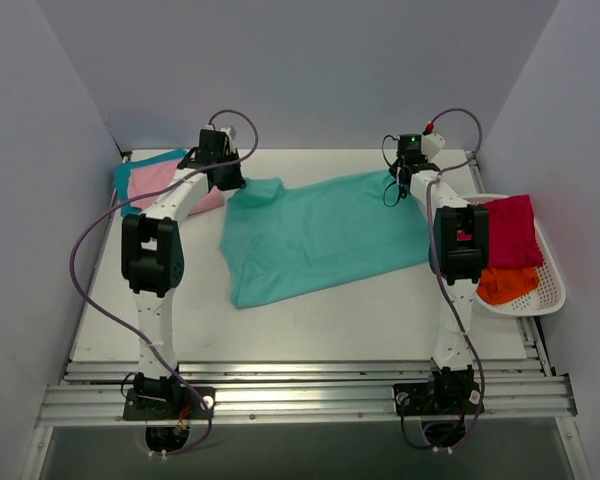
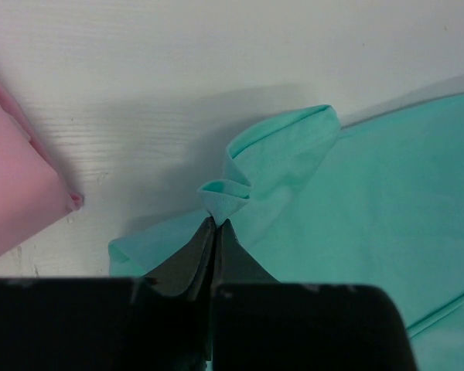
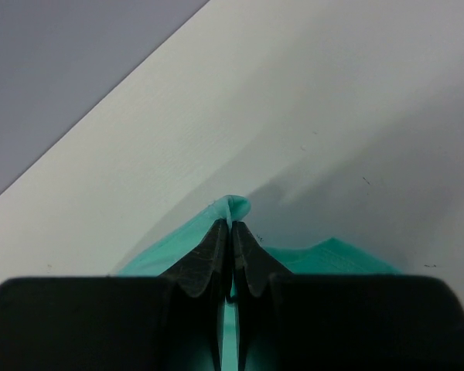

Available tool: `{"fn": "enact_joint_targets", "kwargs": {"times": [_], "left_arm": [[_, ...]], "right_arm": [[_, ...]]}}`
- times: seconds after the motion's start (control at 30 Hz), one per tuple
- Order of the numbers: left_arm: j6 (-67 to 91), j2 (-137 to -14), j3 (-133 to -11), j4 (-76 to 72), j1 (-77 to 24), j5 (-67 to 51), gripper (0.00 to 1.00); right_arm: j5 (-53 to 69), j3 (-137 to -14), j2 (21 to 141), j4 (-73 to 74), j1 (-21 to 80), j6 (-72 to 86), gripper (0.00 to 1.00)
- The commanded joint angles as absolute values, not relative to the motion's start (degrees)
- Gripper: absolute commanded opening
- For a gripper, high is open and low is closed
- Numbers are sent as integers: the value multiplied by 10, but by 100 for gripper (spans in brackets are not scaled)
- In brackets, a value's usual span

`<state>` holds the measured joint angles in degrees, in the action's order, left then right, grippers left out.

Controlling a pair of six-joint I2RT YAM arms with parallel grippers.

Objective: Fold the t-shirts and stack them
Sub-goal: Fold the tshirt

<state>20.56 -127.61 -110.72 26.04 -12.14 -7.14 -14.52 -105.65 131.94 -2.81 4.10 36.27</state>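
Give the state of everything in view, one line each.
mint green t-shirt, unfolded, spread on the table
pale pink t-shirt, folded, atop the teal blue t-shirt
teal blue t-shirt, flat, mostly covered
crimson t-shirt, bunched in the basket
orange t-shirt, bunched in the basket
left gripper, shut on the mint green t-shirt
right gripper, shut on it too

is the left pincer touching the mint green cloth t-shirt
Touching. The left wrist view shows the left pincer shut on a bunched fold of the mint green cloth t-shirt, cloth poking out past its tips.
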Motion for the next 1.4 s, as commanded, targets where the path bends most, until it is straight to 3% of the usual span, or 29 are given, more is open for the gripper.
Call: {"fn": "enact_joint_targets", "kwargs": {"times": [0.0,0.8,1.17,1.37], "left_arm": [[195,-1200,-1070,222,-131,-52,2],[210,-948,-746,135,-211,57,2],[202,-891,-631,48,-303,277,2],[188,-876,-567,-43,-327,290,2]], "right_arm": [[-157,-1031,1261,-36,38,358,0],[-200,-834,1129,-53,40,374,0],[-210,-795,1130,-57,30,379,0],[-212,-781,1125,-61,25,381,0]]}}
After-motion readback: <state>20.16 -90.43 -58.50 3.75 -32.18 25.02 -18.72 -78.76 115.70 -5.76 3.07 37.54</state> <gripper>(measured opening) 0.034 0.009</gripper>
